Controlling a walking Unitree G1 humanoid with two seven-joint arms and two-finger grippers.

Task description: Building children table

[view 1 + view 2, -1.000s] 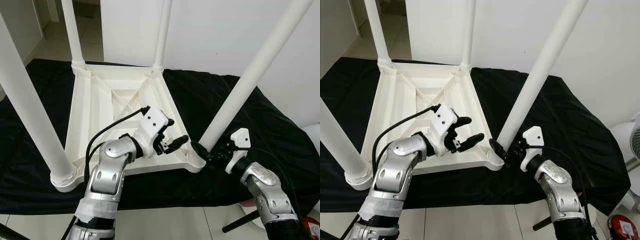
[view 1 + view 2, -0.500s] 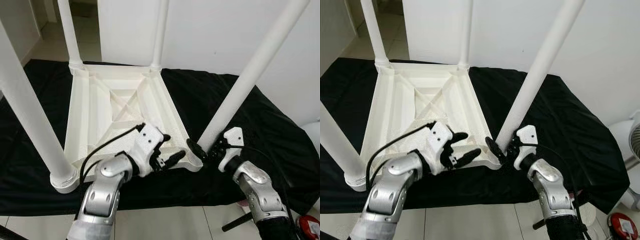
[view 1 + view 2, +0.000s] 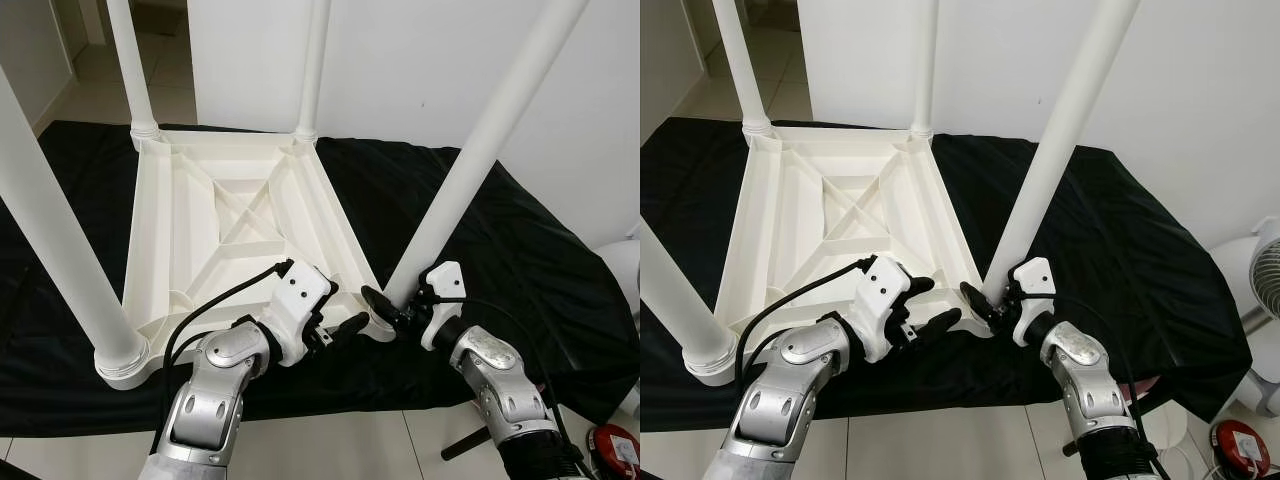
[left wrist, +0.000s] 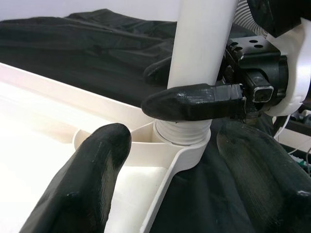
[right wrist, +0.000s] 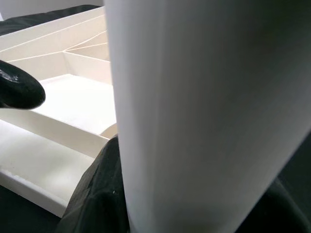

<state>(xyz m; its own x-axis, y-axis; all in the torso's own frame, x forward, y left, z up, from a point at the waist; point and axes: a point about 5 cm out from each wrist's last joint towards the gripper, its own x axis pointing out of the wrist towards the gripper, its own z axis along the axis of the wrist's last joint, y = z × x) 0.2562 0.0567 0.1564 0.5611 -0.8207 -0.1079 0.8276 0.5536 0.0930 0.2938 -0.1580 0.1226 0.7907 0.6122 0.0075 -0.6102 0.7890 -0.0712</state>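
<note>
At the table's near corner (image 3: 385,328), right fingers (image 4: 194,102) pinch the leg (image 3: 470,165); left fingers (image 3: 350,325) spread.

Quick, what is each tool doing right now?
Left tool: open, holding nothing.
Right tool: shut on the white plastic table leg.

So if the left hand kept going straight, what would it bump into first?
Probably the right hand's black finger right ahead, where it grips the white table leg's base. The left hand is open, close to the corner socket.
</note>
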